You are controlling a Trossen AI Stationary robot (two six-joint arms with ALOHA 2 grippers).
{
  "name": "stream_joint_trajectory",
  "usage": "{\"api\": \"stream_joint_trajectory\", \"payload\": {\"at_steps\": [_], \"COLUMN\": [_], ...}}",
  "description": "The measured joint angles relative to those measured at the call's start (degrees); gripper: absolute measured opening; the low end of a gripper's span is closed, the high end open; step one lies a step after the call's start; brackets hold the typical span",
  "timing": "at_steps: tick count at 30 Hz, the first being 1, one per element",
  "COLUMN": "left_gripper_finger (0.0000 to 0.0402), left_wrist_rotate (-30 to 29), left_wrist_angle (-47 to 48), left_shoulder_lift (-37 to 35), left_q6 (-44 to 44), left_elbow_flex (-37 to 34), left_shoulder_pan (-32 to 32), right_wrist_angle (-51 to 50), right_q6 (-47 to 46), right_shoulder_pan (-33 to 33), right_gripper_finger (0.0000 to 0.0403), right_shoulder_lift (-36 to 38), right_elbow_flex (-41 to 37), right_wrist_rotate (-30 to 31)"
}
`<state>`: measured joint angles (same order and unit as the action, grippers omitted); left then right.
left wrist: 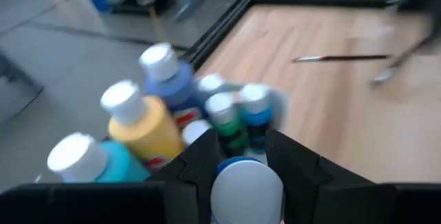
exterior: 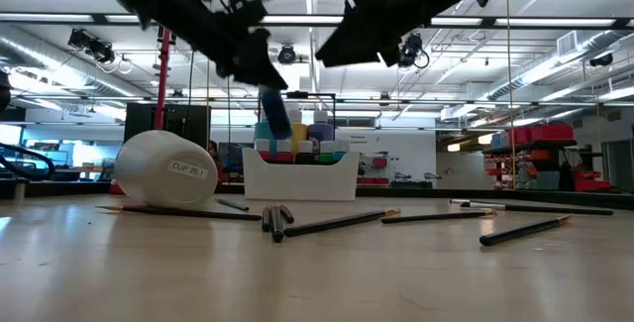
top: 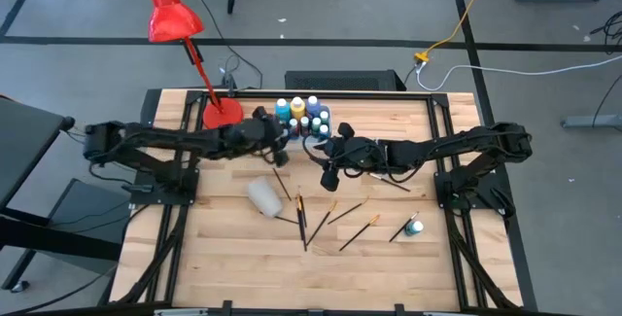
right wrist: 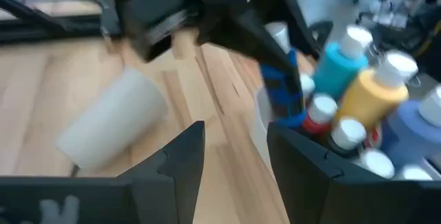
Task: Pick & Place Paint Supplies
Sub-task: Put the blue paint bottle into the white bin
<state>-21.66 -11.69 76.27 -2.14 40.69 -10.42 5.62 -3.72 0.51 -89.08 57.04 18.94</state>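
A white bin (top: 303,120) (exterior: 299,175) full of paint bottles stands at the table's far middle. My left gripper (top: 280,133) (left wrist: 241,148) hovers at the bin's left near corner, shut on a blue bottle (exterior: 275,114) (right wrist: 282,89). My right gripper (top: 326,153) (right wrist: 234,162) hangs open just right of it, near the bin's near side, with nothing between its fingers. Several paintbrushes (top: 303,217) (exterior: 332,223) lie flat on the near half of the table. One teal bottle (top: 415,226) sits alone at the near right. My left gripper pinches the blue bottle between its two fingers (left wrist: 279,151), near its white-capped end (right wrist: 278,32). The fingers come from the table's left, slanting down. The bottle hangs tilted below them, lifted clear of the table, over the bin's left part; its lower end (exterior: 281,134) is close above the other bottles.
A white cup (top: 264,196) (exterior: 166,168) lies on its side left of the brushes. A red desk lamp (top: 173,17) stands on its base (top: 222,114) at the far left, close behind my left arm. The two grippers are close together.
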Motion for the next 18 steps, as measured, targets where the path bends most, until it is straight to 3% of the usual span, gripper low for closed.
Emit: {"api": "stream_joint_trajectory", "payload": {"at_steps": [9,18], "left_gripper_finger": [0.0119,0.0123], "left_wrist_rotate": [1.84,3.12], "left_wrist_angle": [-1.85,-3.23], "left_shoulder_lift": [9.74,15.48], "left_q6": [5.37,7.56], "left_elbow_flex": [-0.04,0.16], "left_shoulder_pan": [-5.98,-7.33], "right_wrist_angle": [-3.5,-3.59], "right_q6": [0.6,1.24], "right_shoulder_pan": [-1.2,-1.59], "right_gripper_finger": [0.0165,0.0165], "right_shoulder_lift": [-0.02,-0.02], "right_elbow_flex": [-0.09,-0.09], "right_wrist_rotate": [0.02,0.11]}}
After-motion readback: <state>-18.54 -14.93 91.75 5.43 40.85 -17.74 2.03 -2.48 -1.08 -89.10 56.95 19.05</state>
